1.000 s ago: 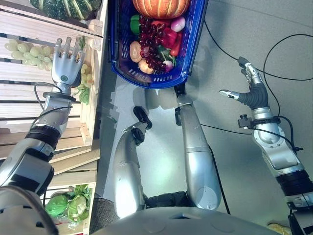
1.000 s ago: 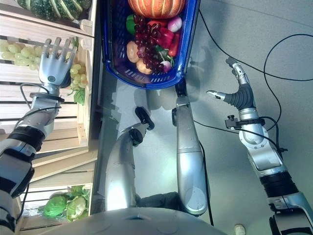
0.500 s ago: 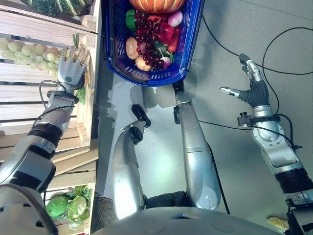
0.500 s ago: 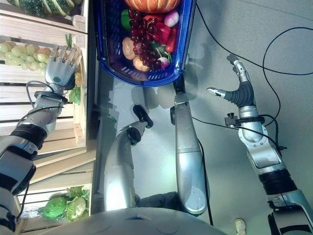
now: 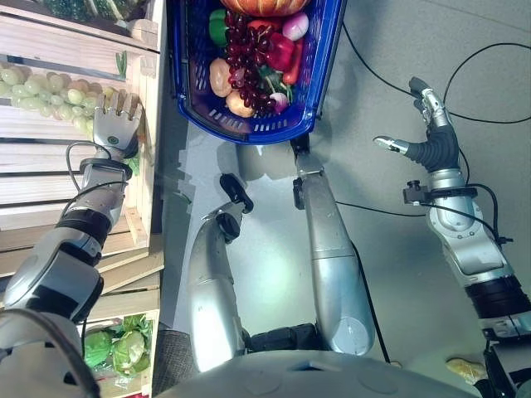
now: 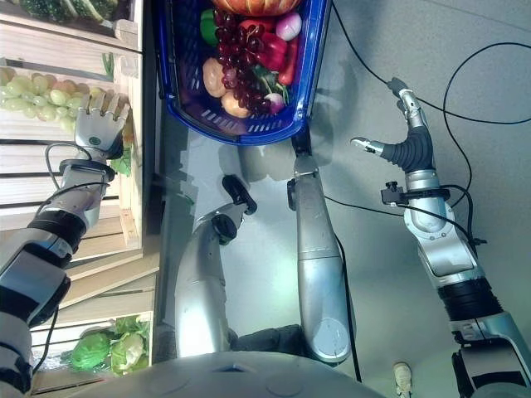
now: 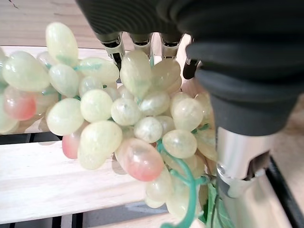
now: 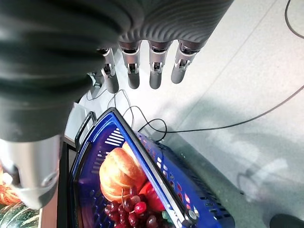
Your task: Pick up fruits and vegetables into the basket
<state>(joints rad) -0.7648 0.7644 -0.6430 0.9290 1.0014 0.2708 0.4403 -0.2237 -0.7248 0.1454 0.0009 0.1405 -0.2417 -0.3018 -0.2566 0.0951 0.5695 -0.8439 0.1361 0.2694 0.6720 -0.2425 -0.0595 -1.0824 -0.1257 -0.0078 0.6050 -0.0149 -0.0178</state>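
A bunch of green grapes (image 5: pixel 50 89) lies on a wooden shelf at the left. My left hand (image 5: pixel 116 128) rests on the bunch's near end. In the left wrist view the grapes (image 7: pixel 137 123) press close against that hand (image 7: pixel 237 71). The blue basket (image 5: pixel 323 75) stands on the floor ahead. It holds an orange pumpkin (image 8: pixel 118 173), dark purple grapes (image 5: pixel 249 66), a red pepper (image 5: pixel 282 51) and other produce. My right hand (image 5: pixel 431 149) hangs open over the floor to the right of the basket, its straight fingers (image 8: pixel 133 71) holding nothing.
Slatted wooden crates (image 5: pixel 50 182) line the left side. A dark green squash (image 5: pixel 83 7) sits on the top shelf. Green cabbages (image 5: pixel 116 348) fill a lower crate. Bare grey floor lies between the basket and my right hand.
My left hand has come down onto the near end of the green grapes. The view has shifted slightly. The right hand has stayed in place.
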